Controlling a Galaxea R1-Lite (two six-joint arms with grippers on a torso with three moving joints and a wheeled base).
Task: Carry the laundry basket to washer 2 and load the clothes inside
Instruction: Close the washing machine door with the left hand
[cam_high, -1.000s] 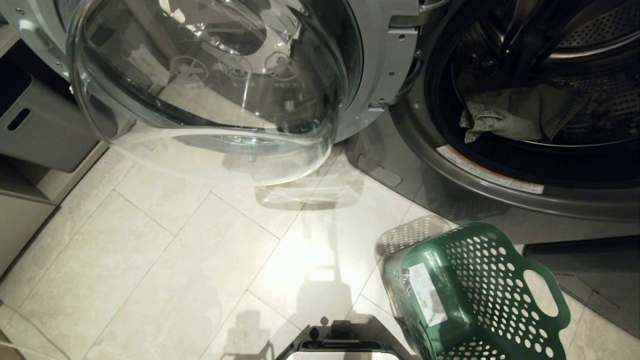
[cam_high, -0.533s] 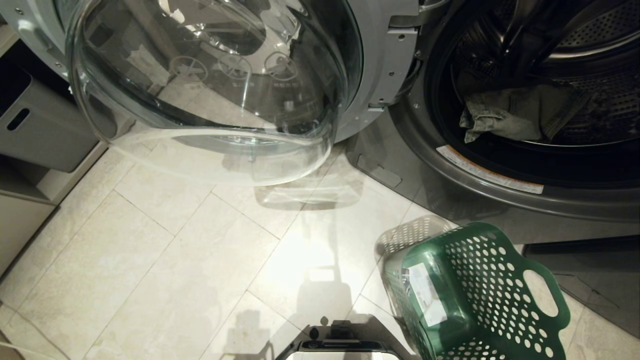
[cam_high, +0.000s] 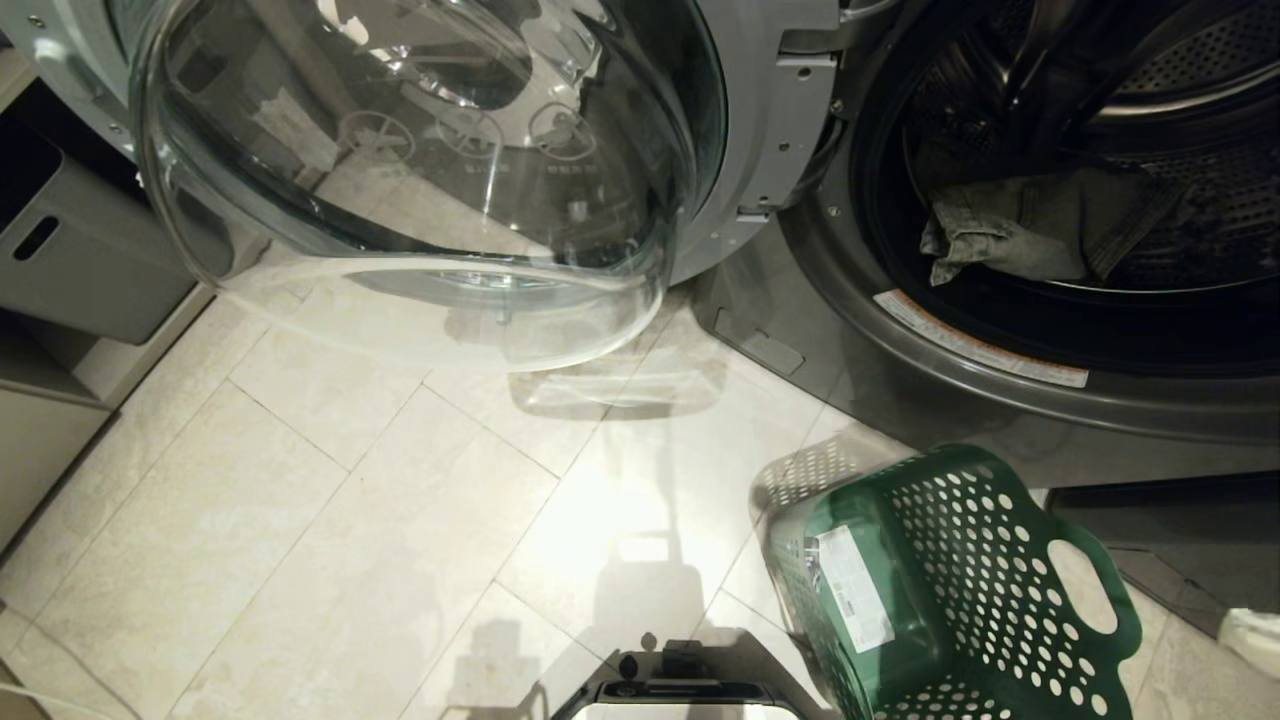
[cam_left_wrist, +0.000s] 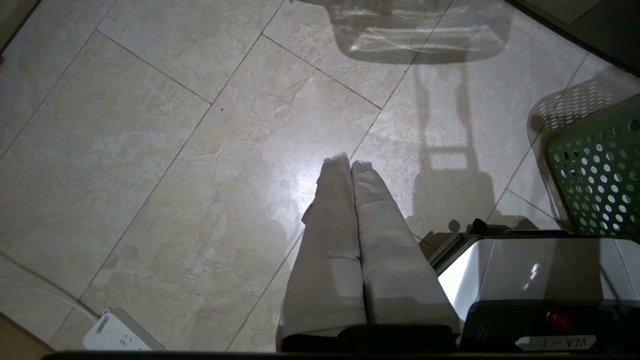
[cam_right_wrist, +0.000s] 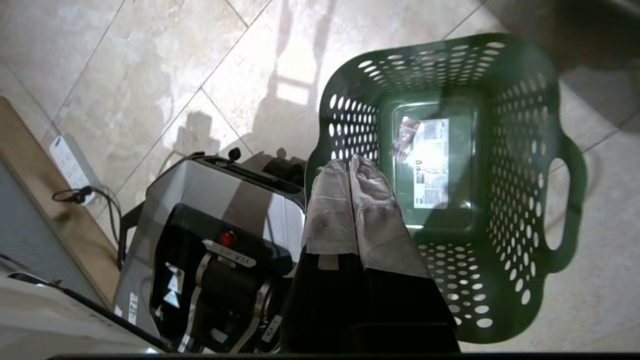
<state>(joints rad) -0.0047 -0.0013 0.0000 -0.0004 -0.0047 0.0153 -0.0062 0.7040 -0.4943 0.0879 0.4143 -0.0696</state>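
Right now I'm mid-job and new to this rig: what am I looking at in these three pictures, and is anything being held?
The big picture comes from a camera on the robot's head, looking down at a tiled floor. Ahead is a washer with its glass door swung open; the clothes lie inside the drum. The green laundry basket sits on the floor in front of it, empty, with only a white sticker on its base.

The other two pictures come from cameras on the wrists, behind the fingers. The left gripper hangs over bare floor, shut and holding nothing. The right gripper hangs above the basket's opening, also shut and empty. The shiny grey box beside the basket is the robot's own base.
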